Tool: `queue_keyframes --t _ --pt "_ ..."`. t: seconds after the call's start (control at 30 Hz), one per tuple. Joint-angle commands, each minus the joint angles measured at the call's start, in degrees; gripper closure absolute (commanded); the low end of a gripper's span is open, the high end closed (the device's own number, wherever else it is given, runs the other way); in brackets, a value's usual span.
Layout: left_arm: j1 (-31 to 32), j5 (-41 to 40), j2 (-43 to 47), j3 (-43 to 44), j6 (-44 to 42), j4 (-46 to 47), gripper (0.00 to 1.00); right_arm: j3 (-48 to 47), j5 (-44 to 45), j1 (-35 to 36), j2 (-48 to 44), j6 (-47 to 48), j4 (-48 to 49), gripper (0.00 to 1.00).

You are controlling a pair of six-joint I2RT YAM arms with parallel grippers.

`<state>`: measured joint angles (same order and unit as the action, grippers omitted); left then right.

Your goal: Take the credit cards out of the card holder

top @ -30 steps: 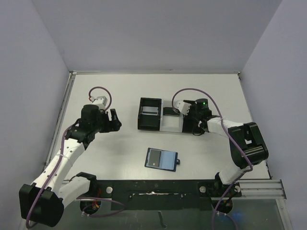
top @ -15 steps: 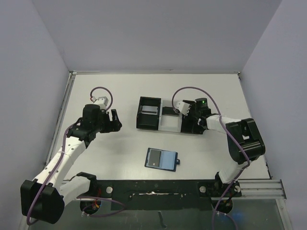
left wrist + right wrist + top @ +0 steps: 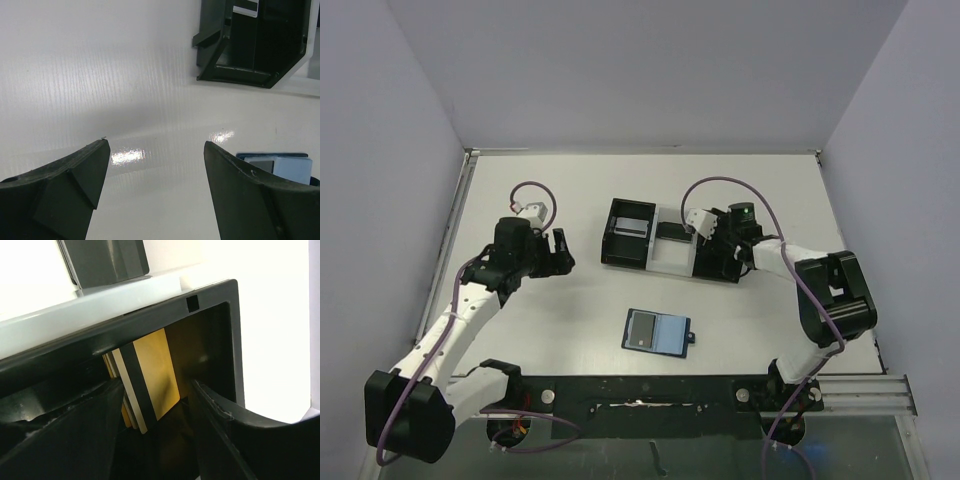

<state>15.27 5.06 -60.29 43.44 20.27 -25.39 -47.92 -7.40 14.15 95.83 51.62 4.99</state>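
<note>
The dark blue card holder (image 3: 657, 332) lies spread open on the table near the front, a grey card (image 3: 642, 328) in its left pocket. Its corner shows in the left wrist view as well, card holder (image 3: 280, 162). My right gripper (image 3: 712, 248) reaches into the right black box (image 3: 725, 268). There its jaws (image 3: 156, 390) stand open around an upright gold credit card (image 3: 152, 372) with a black stripe; more card edges stand behind it. My left gripper (image 3: 560, 250) hovers open and empty over the bare table, left gripper (image 3: 155, 150).
Two black open-top boxes are joined by a white tray (image 3: 675, 258). The left box (image 3: 632, 236) holds a silver card (image 3: 632, 226), and shows in the left wrist view as box (image 3: 250, 45). Walls close in the table on three sides.
My right gripper has opened inside the right box and let go of the gold card. The joined boxes have turned slightly. The left arm has barely moved.
</note>
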Motion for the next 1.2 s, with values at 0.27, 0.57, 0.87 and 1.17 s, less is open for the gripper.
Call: queue_keyframes --t 0.27,0.57,0.87,1.17 --pt "-0.34 2.04 -0.66 1.38 -1.33 1.22 0.25 -3.09 -5.09 -1.38 -6.36 -5.20 -0.86 0.42" --pt "-0.33 2.46 -0.46 1.32 -1.29 1.25 0.25 -0.19 -5.96 -1.32 -18.29 -23.83 6.56 0.40" --pt "-0.35 3.74 0.81 1.05 -1.38 1.98 0.25 9.81 -5.34 -1.39 -32.69 -84.51 4.67 0.28" --pt "-0.33 5.40 0.82 0.68 -1.40 2.56 0.25 21.66 -0.78 8.66 -41.09 -105.38 0.32 0.27"
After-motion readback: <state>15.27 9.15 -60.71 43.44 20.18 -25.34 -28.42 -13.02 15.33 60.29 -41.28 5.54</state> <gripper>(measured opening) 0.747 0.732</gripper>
